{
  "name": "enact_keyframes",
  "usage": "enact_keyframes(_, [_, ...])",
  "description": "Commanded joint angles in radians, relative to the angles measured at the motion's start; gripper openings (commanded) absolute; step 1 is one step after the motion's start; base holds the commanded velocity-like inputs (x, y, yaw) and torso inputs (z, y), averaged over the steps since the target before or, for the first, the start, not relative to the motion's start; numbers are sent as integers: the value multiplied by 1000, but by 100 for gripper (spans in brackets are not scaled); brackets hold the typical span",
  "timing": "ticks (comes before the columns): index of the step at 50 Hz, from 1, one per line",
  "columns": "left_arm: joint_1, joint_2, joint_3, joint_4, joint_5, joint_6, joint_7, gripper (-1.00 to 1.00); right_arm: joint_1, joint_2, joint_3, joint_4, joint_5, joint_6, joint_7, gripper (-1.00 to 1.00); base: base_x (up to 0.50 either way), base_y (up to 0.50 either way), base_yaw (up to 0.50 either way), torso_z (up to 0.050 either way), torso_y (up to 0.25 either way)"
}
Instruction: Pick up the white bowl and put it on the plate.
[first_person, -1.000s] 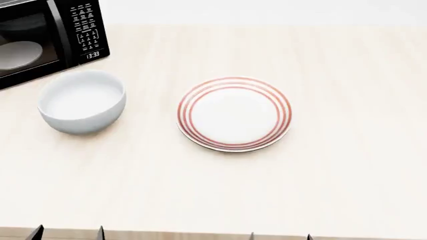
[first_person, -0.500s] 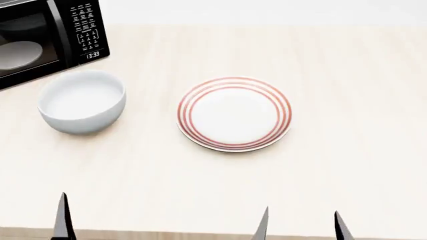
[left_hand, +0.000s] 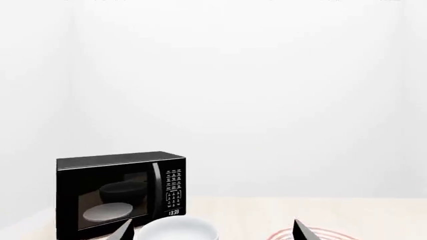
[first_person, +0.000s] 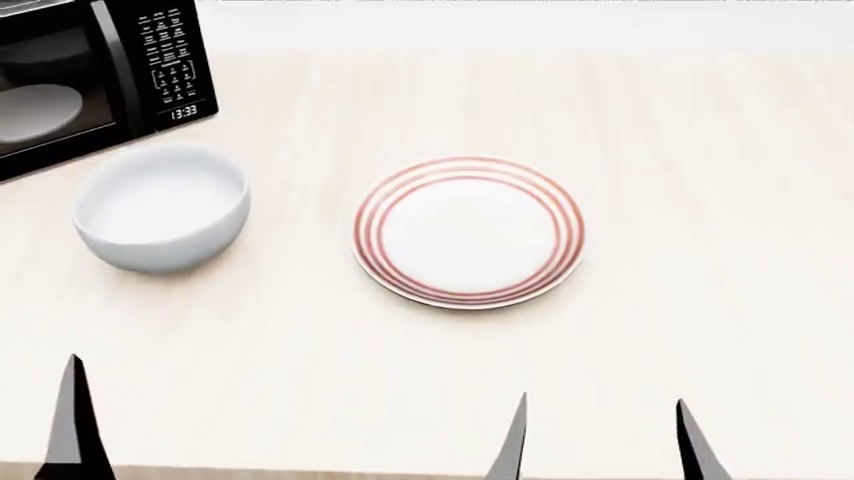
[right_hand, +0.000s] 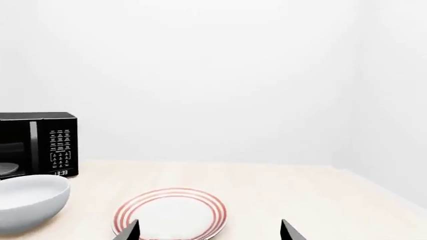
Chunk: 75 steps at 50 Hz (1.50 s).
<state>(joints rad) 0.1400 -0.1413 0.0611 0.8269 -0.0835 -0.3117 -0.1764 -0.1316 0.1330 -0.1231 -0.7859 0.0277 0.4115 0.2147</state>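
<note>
The white bowl (first_person: 163, 208) stands upright on the table's left side, just in front of the microwave. The plate (first_person: 469, 232), with red rings, lies flat to the bowl's right, apart from it. My left gripper (left_hand: 212, 234) is open and empty. The bowl (left_hand: 177, 230) shows between its fingertips, farther off. Only one left fingertip (first_person: 74, 420) shows in the head view, near the front edge. My right gripper (first_person: 603, 445) is open and empty at the front edge, nearer than the plate (right_hand: 170, 214) and a little right of it.
A black microwave (first_person: 94, 80) stands at the table's back left corner, close behind the bowl, with a greyish disc behind its glass. The light wooden table (first_person: 694, 150) runs right and back to a white wall.
Both grippers' fingertips have come up into the head view from its bottom edge, toward the bowl and plate. The right jaws stand wider apart. Bowl and plate have not moved.
</note>
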Motion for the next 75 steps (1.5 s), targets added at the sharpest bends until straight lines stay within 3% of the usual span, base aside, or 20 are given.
enact_keyframes(1, [2,-12,6,24,-7,-9,-14,100,-5,12,-2,-22,21,-1,8,100,500,0,0,0,0])
enact_keyframes(41, [1,-45,27,15,-19,1,-56,100,0,40,-19,-17,50,-10,46,100,500,0,0,0,0])
enact_keyframes(47, [0,-49,30,20,-20,-11,-64,100,-2,47,-29,-10,44,-26,50,100,5,0,0,0,0])
enact_keyframes(56, [-10,-59,27,90,-26,-97,-85,100,0,53,-29,-12,51,-22,58,100,0,0,0,0,0])
enact_keyframes(60, [-24,-73,17,208,-48,-217,-102,100,-1,57,-31,-8,52,-25,60,100,0,0,0,0,0])
enact_keyframes(62, [-35,-149,23,220,-119,-214,-185,100,-3,58,-32,-11,53,-24,62,100,0,0,0,0,0])
enact_keyframes(64, [-68,-337,83,220,-280,-163,-401,100,-1,60,-30,-11,56,-24,63,100,0,0,0,0,0])
enact_keyframes(66, [-133,-601,135,220,-580,-9,-677,100,-2,62,-31,-9,57,-27,64,100,0,0,0,0,0])
enact_keyframes(68, [-188,-750,218,220,-649,102,-808,100,-3,63,-33,-9,56,-28,65,100,0,0,0,0,0])
enact_keyframes(70, [-202,-849,174,218,-745,172,-875,100,-2,65,-37,-11,55,-25,66,100,0,0,0,0,0])
enact_keyframes(75, [-279,-978,82,193,-918,210,-908,100,-1,68,-43,-9,57,-26,68,100,0,0,0,0,0])
